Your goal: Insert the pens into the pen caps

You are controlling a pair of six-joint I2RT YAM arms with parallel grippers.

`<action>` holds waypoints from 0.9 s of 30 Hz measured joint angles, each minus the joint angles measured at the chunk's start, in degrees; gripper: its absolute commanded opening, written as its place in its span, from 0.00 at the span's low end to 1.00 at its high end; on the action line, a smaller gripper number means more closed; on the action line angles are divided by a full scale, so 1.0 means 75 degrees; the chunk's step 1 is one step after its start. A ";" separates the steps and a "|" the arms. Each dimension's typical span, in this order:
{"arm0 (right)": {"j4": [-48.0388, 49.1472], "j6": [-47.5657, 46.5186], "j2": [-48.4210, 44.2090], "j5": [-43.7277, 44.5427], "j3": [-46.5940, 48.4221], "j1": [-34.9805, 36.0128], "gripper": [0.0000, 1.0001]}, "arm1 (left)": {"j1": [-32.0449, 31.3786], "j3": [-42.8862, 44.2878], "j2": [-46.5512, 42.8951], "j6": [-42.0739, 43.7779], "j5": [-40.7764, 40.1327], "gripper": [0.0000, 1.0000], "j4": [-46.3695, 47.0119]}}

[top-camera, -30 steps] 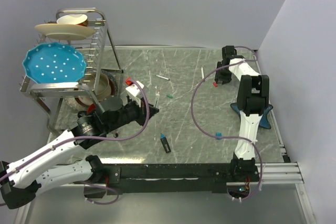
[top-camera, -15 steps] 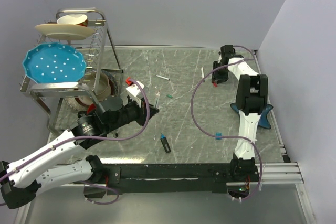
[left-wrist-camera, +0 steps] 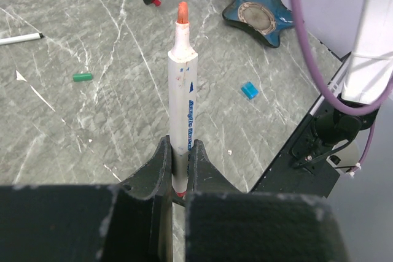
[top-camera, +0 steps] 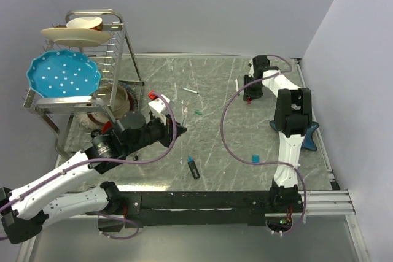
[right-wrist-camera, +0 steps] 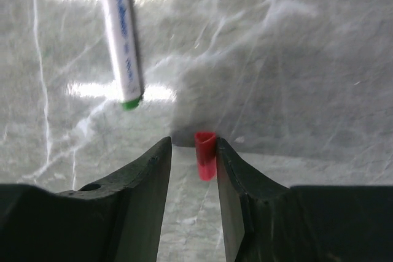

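Red cap [right-wrist-camera: 206, 154] sits on the bench [right-wrist-camera: 307, 59] between the right hand's [right-wrist-camera: 193, 142] half-open fingers [right-wrist-camera: 147, 182], against one, ungripped; an uneven close could flick it away. Left hand [left-wrist-camera: 178, 151] clamps the red-tipped pen's [left-wrist-camera: 183, 90] base.

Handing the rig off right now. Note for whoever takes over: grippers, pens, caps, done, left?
Left gripper: shut on the red-tipped pen, tip bare.
Right gripper: open, jaws either side of the red cap, not clamped.
Loose: green-ended pen, black-ended pen, black marker, green cap, blue cap.
Done: no white pen capped yet.
Left: cap the red one, then the others; no black cap in view.
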 measured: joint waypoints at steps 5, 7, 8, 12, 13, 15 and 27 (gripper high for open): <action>0.0082 -0.0189 -0.0428 -0.0035 -0.0667 0.0312 0.44 | 0.0000 0.0003 0.0012 0.0000 0.0003 0.01 -0.0012; 0.0070 -0.0303 -0.0522 -0.0047 -0.0807 0.0437 0.44 | 0.0000 0.0000 0.0015 0.0000 0.0003 0.01 -0.0015; 0.0047 -0.0338 -0.0530 -0.0020 -0.0816 0.0493 0.44 | 0.0000 0.0003 0.0015 0.0000 0.0003 0.01 -0.0017; 0.0035 -0.0347 -0.0533 0.0070 -0.0816 0.0557 0.50 | 0.0000 0.0000 0.0020 0.0000 0.0003 0.01 -0.0020; 0.0035 -0.0344 -0.0533 0.0070 -0.0816 0.0560 0.50 | 0.0000 0.0000 0.0023 0.0000 0.0003 0.01 -0.0020; 0.0020 -0.0341 -0.0533 0.0064 -0.0796 0.0571 0.51 | 0.0000 0.0000 0.0026 0.0000 0.0003 0.01 -0.0020; -0.0146 -0.0385 -0.0399 0.0012 -0.0560 0.0638 0.50 | 0.0003 0.0000 0.0026 0.0000 0.0000 0.01 -0.0023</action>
